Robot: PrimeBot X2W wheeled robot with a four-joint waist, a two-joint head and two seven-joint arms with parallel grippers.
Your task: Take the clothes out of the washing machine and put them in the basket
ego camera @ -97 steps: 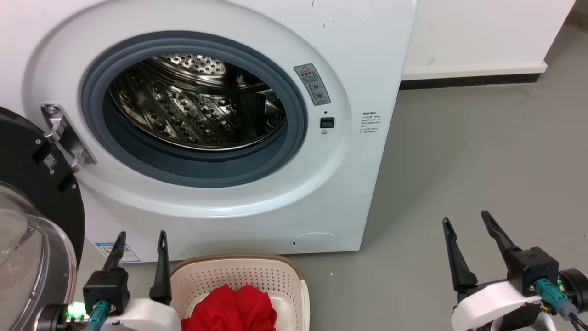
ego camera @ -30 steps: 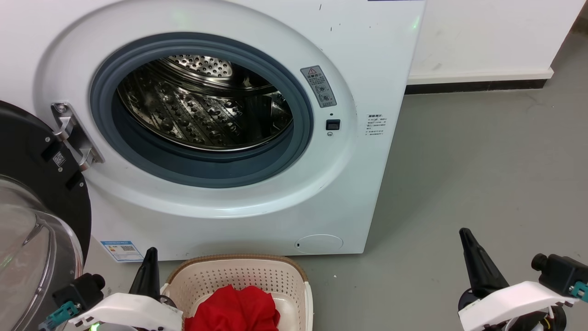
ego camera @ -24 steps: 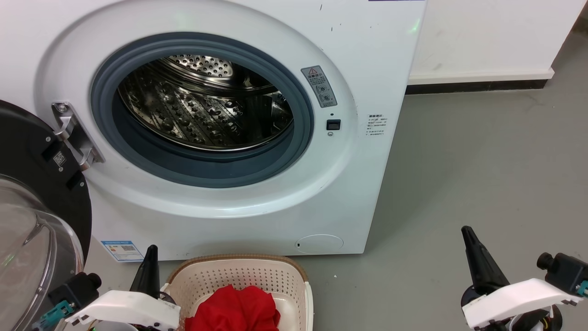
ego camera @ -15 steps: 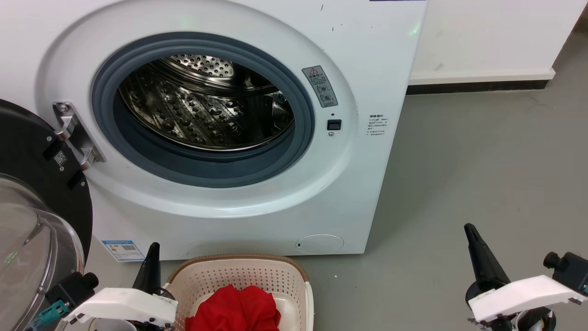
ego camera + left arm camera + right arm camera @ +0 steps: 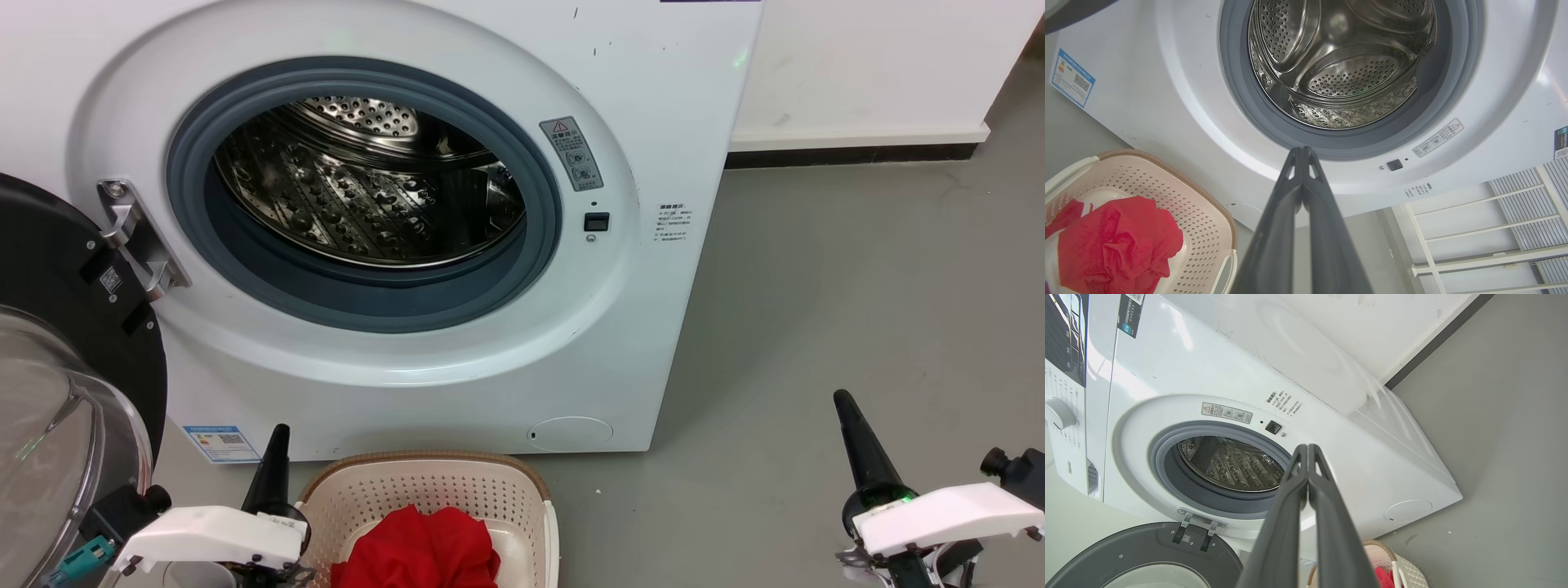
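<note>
A: Where are the clothes (image 5: 416,551)?
B: Red heap in the basket (image 5: 424,459), on the floor before the washing machine (image 5: 653,122). The drum (image 5: 359,196) looks bare.
A: Relative to the claws?
B: Just right of the left gripper (image 5: 1301,152), the nearer one. The right gripper (image 5: 1306,447) is well apart. Both have fingers pressed together, holding nothing. The heap has no clear long axis. Likely nothing left to fetch.

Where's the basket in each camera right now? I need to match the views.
Head view: basket, bottom centre.
Left wrist view: basket, lower left.
Right wrist view: basket, bottom edge, right of centre.
Shared landmark: grey door ring.
</note>
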